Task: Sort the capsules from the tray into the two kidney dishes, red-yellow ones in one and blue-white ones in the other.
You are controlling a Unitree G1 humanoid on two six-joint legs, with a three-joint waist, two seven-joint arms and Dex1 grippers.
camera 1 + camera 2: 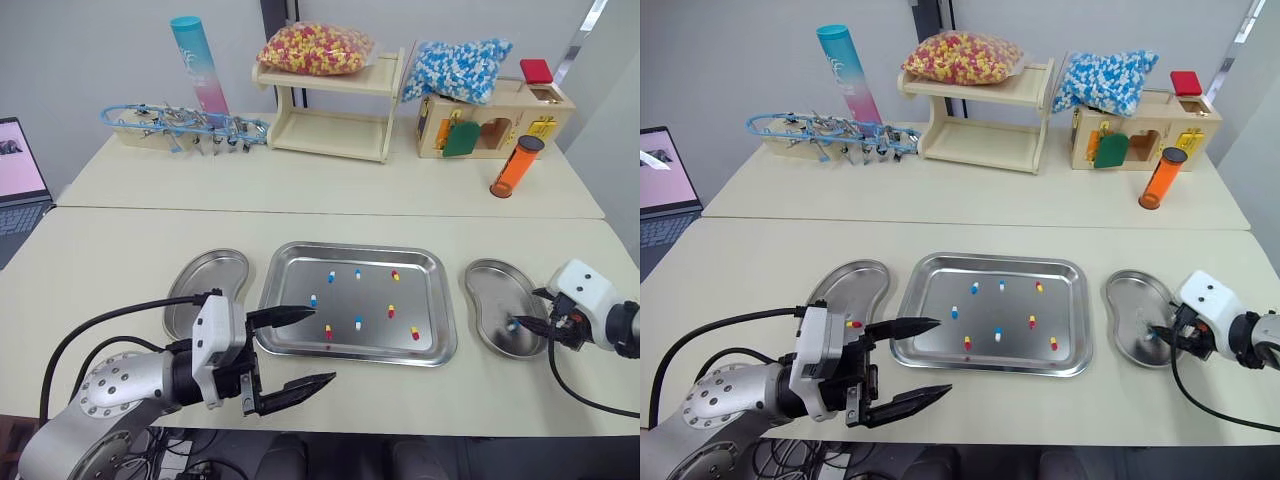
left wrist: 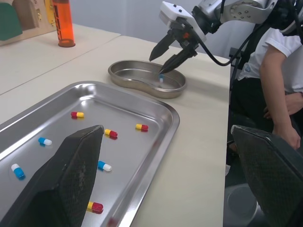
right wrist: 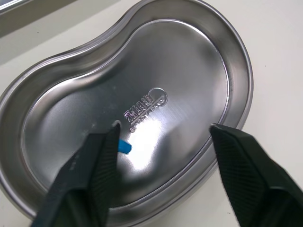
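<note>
**Capsule sort: handling notes, one blue-white down in the right dish**

Left gripper (image 1: 323, 345): fingers spread wide, nothing between them, hovering over the table edge at the tray's near-left corner. Just behind it the left kidney dish (image 1: 205, 275) holds one red-yellow capsule (image 1: 853, 324).

Tray (image 1: 350, 247), between the two dishes: eight capsules lie loose and well apart on the steel. Four are blue-white, e.g. (image 1: 313, 299). Four are red-yellow, e.g. (image 1: 414, 332). None touches the rim.

Right kidney dish (image 1: 495, 290): one blue-white capsule (image 3: 124, 147) lies on the dish floor, right at the tip of one finger. Right gripper (image 3: 163, 130): fingers parted over the dish, pinching nothing.

Handling, judged:
- The capsules look very light, with a smooth, thin shell.
- On polished steel they will likely roll or skid if nudged from one side.
- A hard squeeze could dent or split the shell.
- Best hold is probably across the barrel at the colour join, with the fingers set square to the long axis.
- Close gently from both sides at once so the capsule cannot squirt out endways.
- Lone capsules mid-tray give the broad fingertips room; nearest the left gripper is the red-yellow one (image 1: 327, 331)
</note>
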